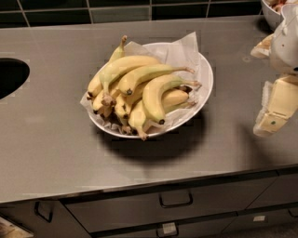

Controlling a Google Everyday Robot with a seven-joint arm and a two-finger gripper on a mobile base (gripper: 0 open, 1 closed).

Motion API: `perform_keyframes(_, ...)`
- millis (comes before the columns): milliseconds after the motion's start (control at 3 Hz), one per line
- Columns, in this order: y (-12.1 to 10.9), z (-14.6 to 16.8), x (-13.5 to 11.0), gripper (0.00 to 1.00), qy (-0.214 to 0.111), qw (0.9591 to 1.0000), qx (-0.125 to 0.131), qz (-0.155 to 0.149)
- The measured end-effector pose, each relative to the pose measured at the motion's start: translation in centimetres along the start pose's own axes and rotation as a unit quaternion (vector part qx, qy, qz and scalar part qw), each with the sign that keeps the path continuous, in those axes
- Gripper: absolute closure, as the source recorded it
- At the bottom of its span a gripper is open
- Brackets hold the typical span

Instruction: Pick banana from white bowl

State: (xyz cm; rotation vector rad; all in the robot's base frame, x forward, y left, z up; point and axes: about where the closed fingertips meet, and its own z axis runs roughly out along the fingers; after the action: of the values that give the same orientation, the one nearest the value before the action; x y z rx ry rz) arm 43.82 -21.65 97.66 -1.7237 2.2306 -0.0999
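The white bowl (205, 69) stands mid-counter, wide and shallow, lined with crinkled white paper and piled with several bananas. The banana (150, 74) lies on top of the pile. It is long and slender, with its dark tip to the left and its thin greenish stem pointing right. A fatter, strongly curved yellow banana (155, 98) lies just in front of it. A paler greenish one (122, 66) lies behind it. My gripper (274, 104) hangs at the right edge of the view, to the right of the bowl and apart from it, holding nothing that shows.
The grey counter (56, 139) has a dark round opening (9, 76) at its left edge. Another white bowl (274, 11) sits at the top right corner, behind my arm. Drawers with handles (176, 201) run below the counter's front edge. A dark tiled wall lies behind.
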Motion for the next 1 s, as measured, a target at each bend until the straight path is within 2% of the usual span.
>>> perform_keyframes(333,0.0,0.0,0.0,0.0,0.0,1.0,0.0,0.0)
perform_keyframes(667,0.1,-1.5,-2.5,0.0,-0.006,0.9994,0.006,-0.034)
perform_keyframes(1000,0.9,-2.9,-6.0,0.0,-0.015,0.9962,0.003,-0.086)
